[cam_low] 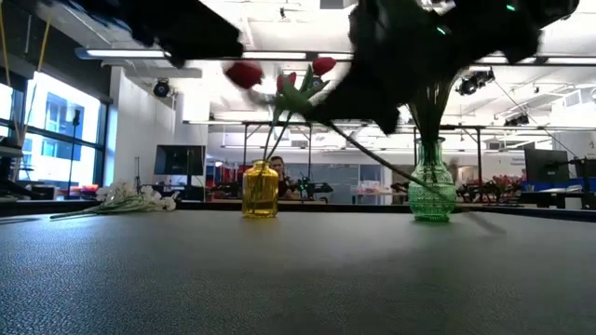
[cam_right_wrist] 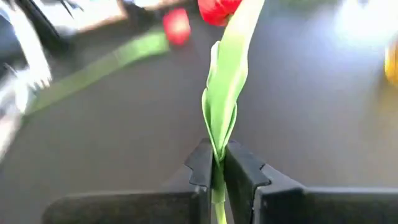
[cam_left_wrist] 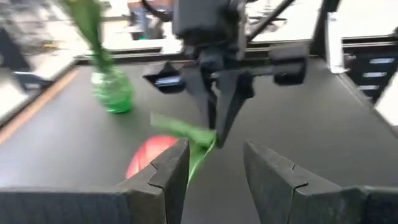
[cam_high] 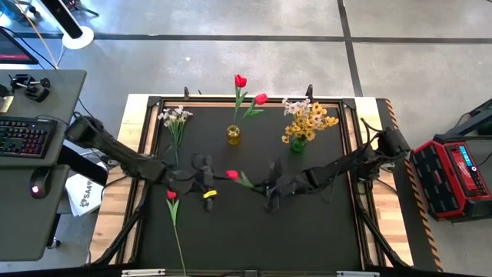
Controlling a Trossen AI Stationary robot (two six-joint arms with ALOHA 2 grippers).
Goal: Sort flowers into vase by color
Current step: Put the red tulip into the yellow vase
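The work surface is a black mat point(cam_high: 254, 223) on a wooden table, standing on a grey concrete floor. A desk with a keyboard point(cam_high: 21, 137) lies off the left side, and a red case point(cam_high: 452, 175) sits on the floor off the right side. The low view shows a large open hall with ceiling lights beyond the table.

Along the far edge of the mat stand two vases. The yellow vase point(cam_high: 233, 135) holds two red tulips point(cam_high: 241, 81) upright. The green vase point(cam_high: 297, 143), to its right, holds a bunch of yellow flowers point(cam_high: 311, 121) with a few white blossoms among them. A loose bunch of white flowers point(cam_high: 175, 118) lies flat on the mat near the far left corner. One red tulip point(cam_high: 171, 195) lies flat on the mat toward the near left, its stem running toward the near edge.

The right gripper point(cam_right_wrist: 214, 163) is over the middle of the mat with its fingers pressed together on the green stem of a held tulip point(cam_high: 232, 175). The red head points toward the left arm, and the flower is lifted clear of the mat.

The left gripper point(cam_left_wrist: 214, 168) is just left of centre, facing the right gripper, its fingers spread apart and holding nothing. The held tulip's head lies just beyond its fingertips.
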